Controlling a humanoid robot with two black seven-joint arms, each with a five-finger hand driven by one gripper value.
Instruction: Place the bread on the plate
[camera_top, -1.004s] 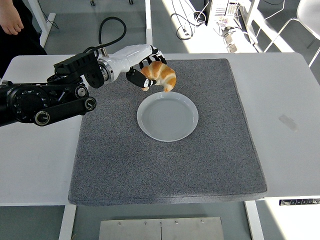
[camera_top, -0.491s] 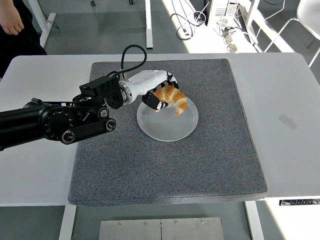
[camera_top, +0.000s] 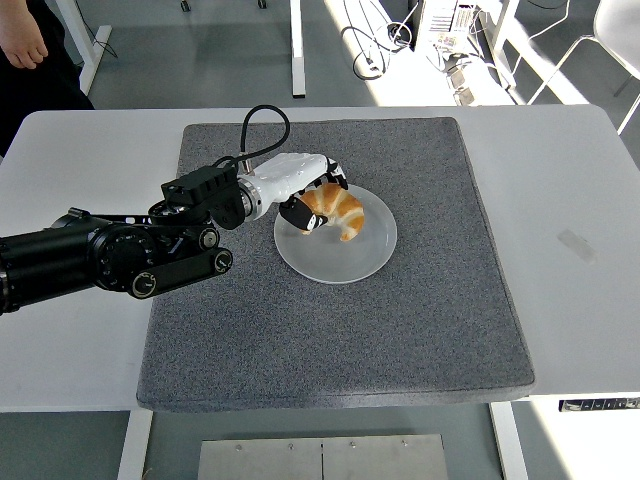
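- We are lowering the bread (camera_top: 338, 211) onto the plate (camera_top: 340, 262); it is now sitting over the plate's upper left part, seemingly touching it, where earlier it hung above the mat (camera_top: 330, 330).
- Our left hand (camera_top: 308, 198) is keeping its fingers (camera_top: 300, 214) clamped on the bread, so letting go is what remains, we judge.
- Our right hand is not showing over the bench (camera_top: 580, 200).

This looks like a robotics lab or test room: a plain white rectangular table (camera_top: 590, 180) carries a grey felt-like work mat (camera_top: 400, 330), loose black cables (camera_top: 375, 45) trail across a bare grey floor (camera_top: 170, 60), and white metal desk legs (camera_top: 296, 50) stand behind.
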